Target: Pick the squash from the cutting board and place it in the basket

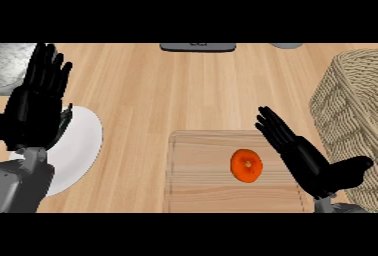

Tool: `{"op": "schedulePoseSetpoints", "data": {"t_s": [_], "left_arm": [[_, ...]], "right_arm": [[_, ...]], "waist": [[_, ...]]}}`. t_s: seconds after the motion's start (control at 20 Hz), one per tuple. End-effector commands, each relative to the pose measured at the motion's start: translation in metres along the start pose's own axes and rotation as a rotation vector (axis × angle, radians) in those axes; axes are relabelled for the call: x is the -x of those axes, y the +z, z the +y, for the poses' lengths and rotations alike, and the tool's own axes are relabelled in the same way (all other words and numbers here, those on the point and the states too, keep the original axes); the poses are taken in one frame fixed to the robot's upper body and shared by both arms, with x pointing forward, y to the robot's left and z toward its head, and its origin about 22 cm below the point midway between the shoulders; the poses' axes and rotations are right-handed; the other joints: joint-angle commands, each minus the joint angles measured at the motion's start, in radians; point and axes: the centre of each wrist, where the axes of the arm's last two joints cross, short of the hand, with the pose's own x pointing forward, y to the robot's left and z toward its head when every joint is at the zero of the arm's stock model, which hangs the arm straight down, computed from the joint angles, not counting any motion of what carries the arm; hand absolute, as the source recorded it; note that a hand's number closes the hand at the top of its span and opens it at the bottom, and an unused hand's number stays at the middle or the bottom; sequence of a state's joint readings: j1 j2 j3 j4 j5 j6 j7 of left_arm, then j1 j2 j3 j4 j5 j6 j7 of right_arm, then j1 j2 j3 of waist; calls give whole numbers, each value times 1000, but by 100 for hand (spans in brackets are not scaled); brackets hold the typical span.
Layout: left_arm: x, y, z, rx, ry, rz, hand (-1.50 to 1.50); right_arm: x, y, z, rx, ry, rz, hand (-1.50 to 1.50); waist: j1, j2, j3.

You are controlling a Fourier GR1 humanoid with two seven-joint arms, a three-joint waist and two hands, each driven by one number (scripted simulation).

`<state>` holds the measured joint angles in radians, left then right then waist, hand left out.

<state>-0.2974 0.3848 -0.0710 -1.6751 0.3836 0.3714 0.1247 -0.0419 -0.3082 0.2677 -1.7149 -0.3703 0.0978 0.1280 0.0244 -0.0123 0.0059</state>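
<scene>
Head view: right hand flat, fingers straight, holding nothing, just beside orange squash on cutting board; left hand likewise spread.

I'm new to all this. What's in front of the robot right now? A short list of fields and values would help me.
surface: wooden counter
squash: orange squash lying on the cutting board, not held
basket: woven basket at the right edge, beside the board
plate: white plate at the left, partly behind the left arm
right hand: right hand open, fingers straight, just right of the squash, not visibly touching it
left hand: left hand open, fingers up, resting at the left edge
task progress: squash not yet picked up
</scene>
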Motion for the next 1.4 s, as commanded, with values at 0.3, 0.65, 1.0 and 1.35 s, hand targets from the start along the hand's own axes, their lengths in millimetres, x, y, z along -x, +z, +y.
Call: {"op": "schedulePoseSetpoints", "data": {"t_s": [0.3,0.65,1.0,1.35], "left_arm": [[50,11,35,62,-231,305,0],[75,22,45,79,-256,372,0],[73,18,67,46,-254,381,0],[67,12,74,50,-270,392,0]], "right_arm": [[-123,-43,-36,-298,444,-501,150],[-57,-59,88,-293,509,-700,-150],[-108,-53,122,-213,669,-379,-150],[-173,-67,76,26,1239,-114,-150]], "waist": [[18,21,-9],[-12,12,-7],[-34,4,-9],[-44,-5,-12]]}}
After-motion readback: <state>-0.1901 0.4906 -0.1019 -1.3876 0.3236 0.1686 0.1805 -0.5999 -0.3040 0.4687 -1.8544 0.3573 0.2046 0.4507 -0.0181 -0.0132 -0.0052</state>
